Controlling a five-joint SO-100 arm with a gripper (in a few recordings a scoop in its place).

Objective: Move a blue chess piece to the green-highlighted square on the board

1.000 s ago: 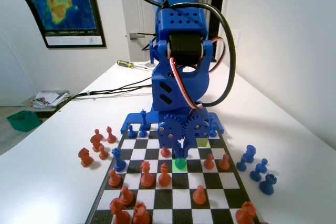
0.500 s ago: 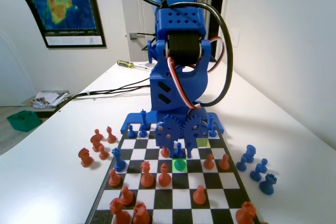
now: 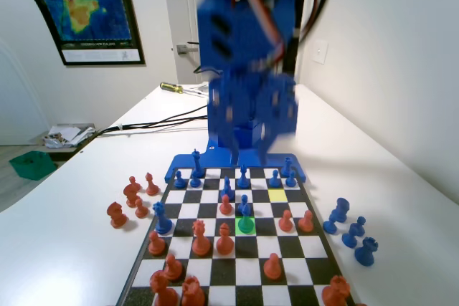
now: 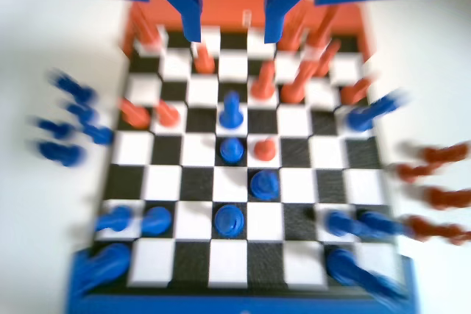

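Pawn, the blue chess piece [image 3: 246, 208], upright on the green-highlighted square [image 3: 246, 225] in the fixed view, well below the blurred gripper [image 3: 247, 145] lifted over the board's far rows. In the wrist view, same pawn [image 4: 232, 109] standing clear beneath the jaws, nothing touching it. Jaws spread apart, empty, hanging from the top edge of the wrist view with an open gap between the two fingers [image 4: 188, 1]. Orange pawn [image 3: 225, 206] just beside on the left in the fixed view, another orange pawn [image 3: 285, 221] to the right, a yellow square [image 3: 277, 195] two rows farther and to the right. Board [image 3: 216, 271] crowded toward the near end with orange pieces; open squares in the middle rows. Captured blue pieces [image 3: 350, 231] off the right edge on the table [image 3: 64, 227], orange ones [image 3: 129, 198] off the left. Poster [image 3: 75, 5] on the far wall with a caption strip, probably text, too small to read
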